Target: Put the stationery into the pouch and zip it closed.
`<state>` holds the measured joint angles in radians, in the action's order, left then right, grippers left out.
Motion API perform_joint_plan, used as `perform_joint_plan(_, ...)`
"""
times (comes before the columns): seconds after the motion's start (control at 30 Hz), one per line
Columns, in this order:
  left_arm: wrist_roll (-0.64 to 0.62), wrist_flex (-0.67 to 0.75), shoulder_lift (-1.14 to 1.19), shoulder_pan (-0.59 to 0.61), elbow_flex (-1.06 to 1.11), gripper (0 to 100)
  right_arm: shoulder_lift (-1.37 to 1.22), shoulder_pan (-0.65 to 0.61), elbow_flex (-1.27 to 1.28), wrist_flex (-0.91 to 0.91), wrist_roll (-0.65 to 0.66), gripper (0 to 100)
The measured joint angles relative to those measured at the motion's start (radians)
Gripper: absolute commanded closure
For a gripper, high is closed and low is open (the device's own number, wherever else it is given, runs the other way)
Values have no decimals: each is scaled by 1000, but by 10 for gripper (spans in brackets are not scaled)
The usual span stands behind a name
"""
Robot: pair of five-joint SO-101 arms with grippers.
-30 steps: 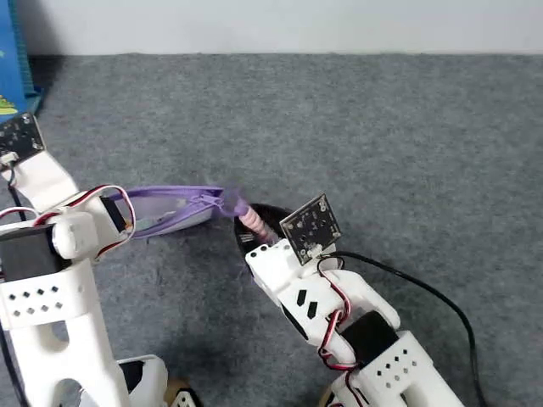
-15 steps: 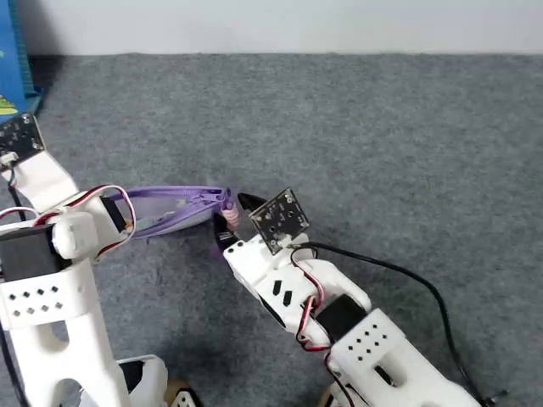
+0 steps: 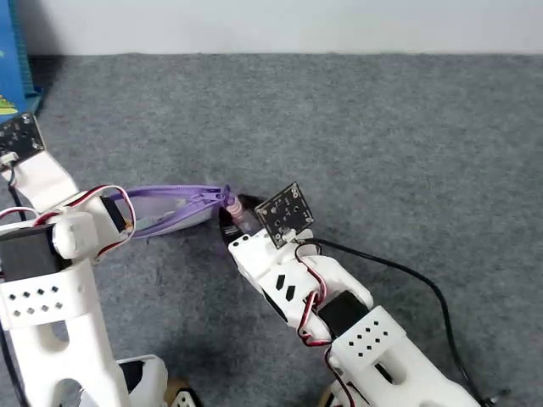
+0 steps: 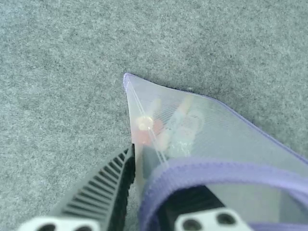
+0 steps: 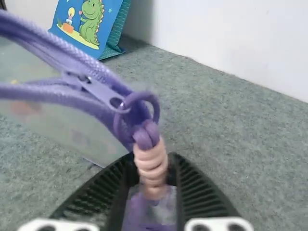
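Note:
A translucent pouch (image 3: pixel 174 209) with purple zip tape is held up above the grey carpet left of centre. In the left wrist view the pouch (image 4: pixel 211 130) holds pinkish stationery (image 4: pixel 166 126). My left gripper (image 4: pixel 149 171) is shut on the pouch's purple rim, one finger on each side. The zip slider (image 5: pixel 98 89) sits near the pouch's right end and carries a ring and a pink beaded pull (image 5: pixel 150 161). At that end my right gripper (image 5: pixel 151 175) is closing on the beaded pull (image 3: pixel 238 214).
A blue printed bag (image 3: pixel 13 68) stands against the white wall at the far left, also seen as the dinosaur bag (image 5: pixel 91 21). A black cable (image 3: pixel 407 275) trails from the right arm. Bare carpet stretches to the right and back.
My right gripper, now closing on the beaded pull, has moved left, closer to the pouch's end. The left arm and pouch have stayed put.

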<state>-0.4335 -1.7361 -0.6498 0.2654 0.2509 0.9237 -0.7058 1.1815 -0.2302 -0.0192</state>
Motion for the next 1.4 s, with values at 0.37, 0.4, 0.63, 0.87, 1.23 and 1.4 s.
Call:
perform_joint_plan(0.37, 0, 0, 0, 0, 0, 987, 34, 2, 0, -34, 64, 991)
perform_joint_plan(0.4, 0, 3, 0, 0, 0, 985, 57, 2, 0, -60, 64, 991)
perform_joint_plan(0.63, 14, 34, 0, -54, 0, 788, 336, -43, 0, -425, 64, 991)
perform_joint_plan(0.87, 17, 130, 0, -262, 2, 687, 647, -172, -2, -740, 64, 991)
perform_joint_plan(1.23, 110, 362, 3, -606, 75, 687, 884, -215, -2, -1019, 64, 991)
perform_joint_plan(1.4, 114, 354, 3, -634, 94, 687, 890, -213, -2, -1020, 64, 991)
